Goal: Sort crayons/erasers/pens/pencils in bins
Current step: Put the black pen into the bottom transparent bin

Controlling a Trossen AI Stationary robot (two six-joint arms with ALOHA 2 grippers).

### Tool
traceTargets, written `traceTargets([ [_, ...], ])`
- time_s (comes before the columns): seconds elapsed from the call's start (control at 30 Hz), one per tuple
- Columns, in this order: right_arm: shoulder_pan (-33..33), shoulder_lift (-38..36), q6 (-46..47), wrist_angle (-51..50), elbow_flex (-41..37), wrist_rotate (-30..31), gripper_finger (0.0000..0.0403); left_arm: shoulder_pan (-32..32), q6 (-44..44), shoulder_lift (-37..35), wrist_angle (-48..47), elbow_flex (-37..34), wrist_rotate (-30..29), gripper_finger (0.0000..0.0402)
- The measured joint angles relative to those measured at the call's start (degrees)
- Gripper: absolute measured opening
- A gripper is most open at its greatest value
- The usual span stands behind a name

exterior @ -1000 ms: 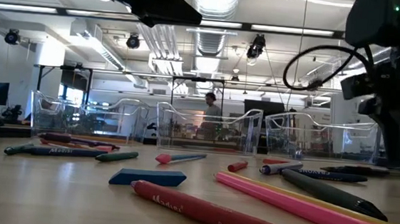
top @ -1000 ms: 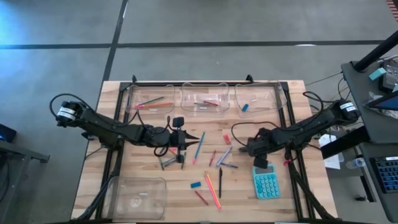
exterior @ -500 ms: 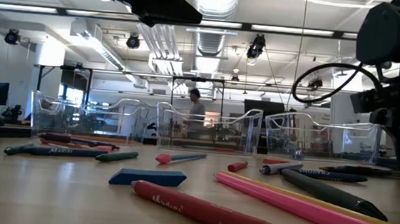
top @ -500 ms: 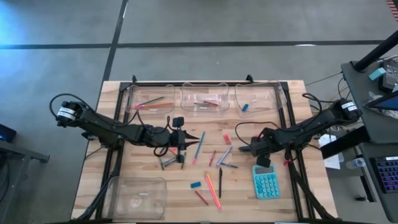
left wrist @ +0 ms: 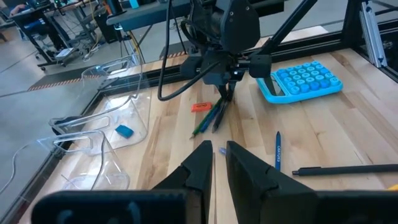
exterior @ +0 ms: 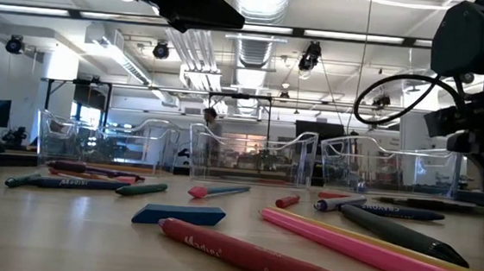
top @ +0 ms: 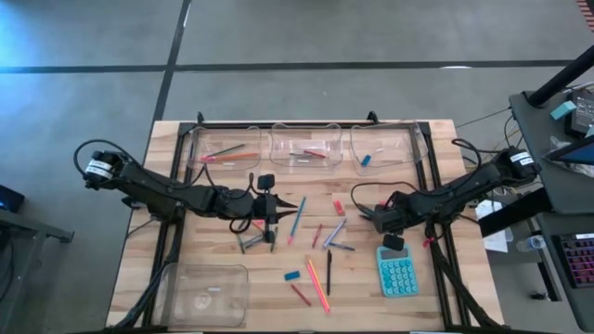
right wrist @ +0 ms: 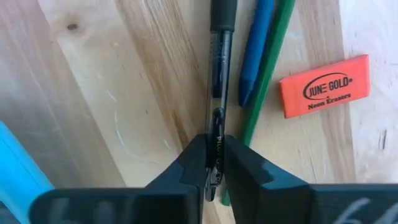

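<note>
The right gripper (right wrist: pixel 214 163) has its two dark fingers (right wrist: pixel 194 163) squeezed together on a pen (right wrist: pixel 219 87). The pen is clear with a dark grip and lies flat on the wooden table (right wrist: pixel 149 62). Just beside the pen lie a blue crayon (right wrist: pixel 255 46) and a green pencil (right wrist: pixel 268 68). Next to them sits an orange-red eraser (right wrist: pixel 324 86) with words printed on it.

From above, the right gripper (top: pixel 365 218) is on the right part of the table, near a teal calculator (top: pixel 397 274). More sticks lie in the middle of the table: a blue pencil (top: pixel 297 219), a black pen (top: pixel 328 273), a long pink pencil (top: pixel 318 284) and a small blue eraser (top: pixel 292 275).

Three clear bins stand in a row along the far edge. The left bin (top: pixel 223 148) holds long sticks, the middle bin (top: pixel 307 148) holds a few short things, and the right bin (top: pixel 383 146) holds a small blue eraser (top: pixel 366 160). A fourth bin (top: pixel 206 293) sits at the near left corner.

The left gripper (left wrist: pixel 216 163) hangs above the middle of the table. Its fingers (left wrist: pixel 200 165) are almost together, with only a thin gap, and nothing is between them.
</note>
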Motion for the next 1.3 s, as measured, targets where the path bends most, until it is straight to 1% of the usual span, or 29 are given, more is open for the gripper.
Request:
traceTargets([
  [0.1,0.0,0.0,-0.2,-0.5,0.4,0.0,0.0024,0.0,0.0,0.0,0.0,0.0,0.0,0.0031],
  [0.57,0.0,0.2,-1.5,-5.6,5.0,-0.2,0.0020,0.0,0.0,0.0,0.0,0.0,0.0,0.0031],
  [0.93,0.0,-0.2,-3.8,-4.9,8.2,0.4,0.0019,0.0,0.0,0.0,0.0,0.0,0.0,0.0031],
  [1.03,0.0,-1.7,-6.4,-2.1,9.0,1.3,0.0018,0.0,0.0,0.0,0.0,0.0,0.0,0.0031],
  [1.1,0.0,-3.9,-8.3,1.9,9.0,2.0,0.0018,0.0,0.0,0.0,0.1,0.0,0.0,0.0031],
  [1.3,0.0,-10.8,-15.3,20.9,5.6,2.5,0.0018,0.0,0.0,0.0,0.3,0.0,-0.2,0.0031],
])
